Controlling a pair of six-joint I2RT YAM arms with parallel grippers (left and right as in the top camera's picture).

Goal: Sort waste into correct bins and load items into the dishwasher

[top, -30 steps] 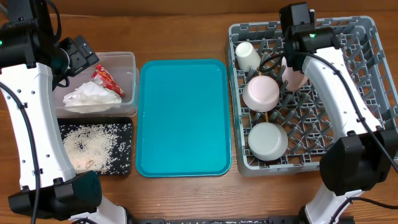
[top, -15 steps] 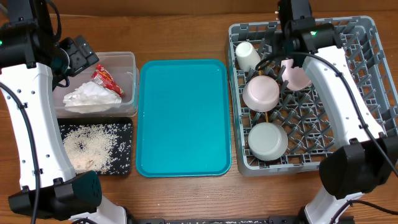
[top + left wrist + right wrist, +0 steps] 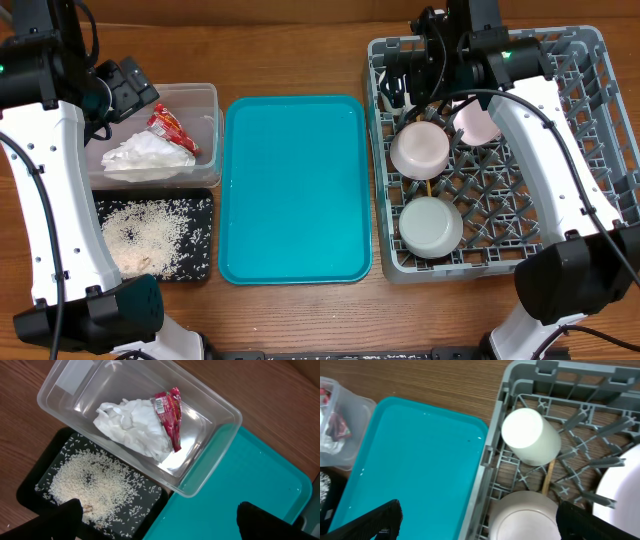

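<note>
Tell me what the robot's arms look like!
The left arm and right arm match: long white shells, chunky black joints, thin black cables, a tiny green light each. The left gripper and right gripper are black, with two fingers.

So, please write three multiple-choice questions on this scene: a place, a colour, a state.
1. The red wrapper lies: A on the rice; B in the clear tub; C in the left claw.
2. The tray under the rice is: A black; B pink; C white.
3. The left claw is: A shut on the wrapper; B shut on the tub's rim; C open.
Answers: B, it rests inside the tub's walls; A, black shows between the grains; C, its fingers stand wide apart.
</note>
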